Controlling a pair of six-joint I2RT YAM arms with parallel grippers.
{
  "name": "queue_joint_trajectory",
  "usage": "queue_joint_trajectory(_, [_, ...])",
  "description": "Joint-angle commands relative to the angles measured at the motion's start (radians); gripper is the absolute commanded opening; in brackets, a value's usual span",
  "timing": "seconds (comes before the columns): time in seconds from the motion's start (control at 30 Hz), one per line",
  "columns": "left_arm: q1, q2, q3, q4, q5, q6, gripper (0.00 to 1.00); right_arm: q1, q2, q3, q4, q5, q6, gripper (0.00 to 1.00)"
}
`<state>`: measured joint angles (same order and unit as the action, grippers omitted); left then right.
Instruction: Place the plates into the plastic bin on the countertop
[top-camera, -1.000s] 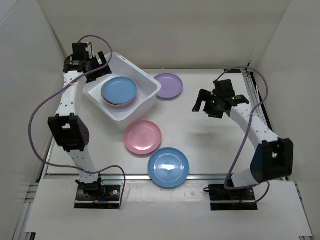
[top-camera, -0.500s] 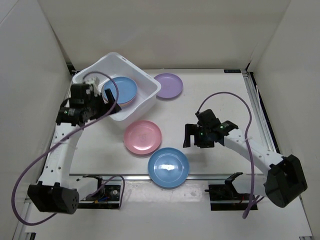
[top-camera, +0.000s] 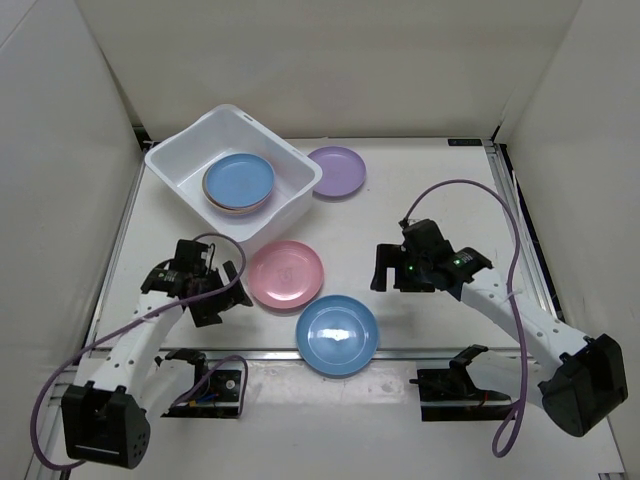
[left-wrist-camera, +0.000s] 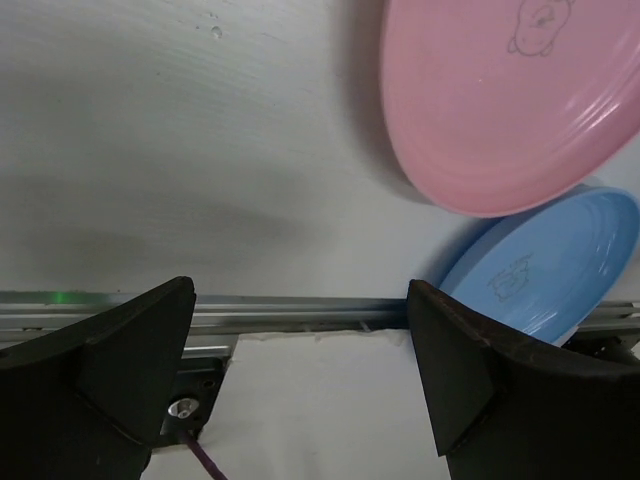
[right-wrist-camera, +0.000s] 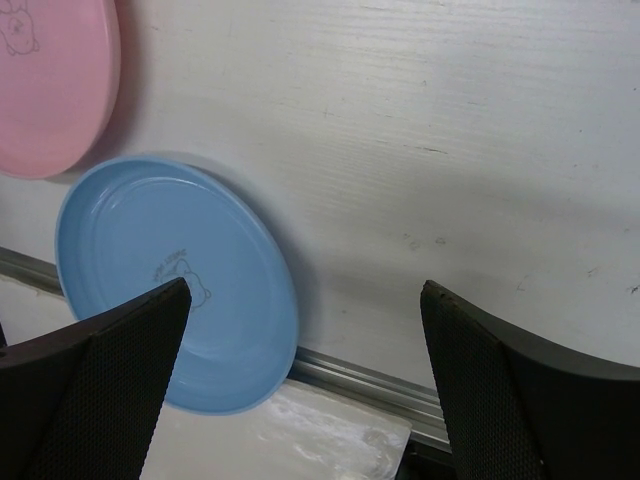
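Note:
The white plastic bin stands at the back left of the countertop, holding a blue plate on top of a short stack. A purple plate lies just right of the bin. A pink plate lies mid-table. Another blue plate sits at the near edge, overhanging the rail. My left gripper hovers open just left of the pink plate. My right gripper is open and empty, right of the near blue plate.
A metal rail runs along the near edge, with the arm bases below it. White walls close in the left, back and right. Purple cables loop from both arms.
The left arm has swung from the bin's back left corner down to the front left, beside the pink plate. The right arm came forward from the back right. Both grippers stayed open.

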<state>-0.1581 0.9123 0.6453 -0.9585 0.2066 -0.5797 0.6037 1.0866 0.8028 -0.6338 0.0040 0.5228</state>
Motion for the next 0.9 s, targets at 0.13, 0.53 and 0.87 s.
queue_joint_trajectory(0.13, [-0.079,0.097,-0.01,0.266,-0.039,-0.126,0.95,0.002,0.015,0.024,-0.007,0.059,-0.015,0.99])
queue_joint_trajectory(0.53, [-0.27,0.399,0.04,0.317,-0.262,-0.226,0.63,-0.002,0.01,0.052,-0.032,0.103,-0.009,0.99])
queue_joint_trajectory(0.87, [-0.279,0.327,-0.079,0.417,-0.297,-0.419,0.55,-0.001,0.001,0.088,-0.067,0.126,-0.009,0.99])
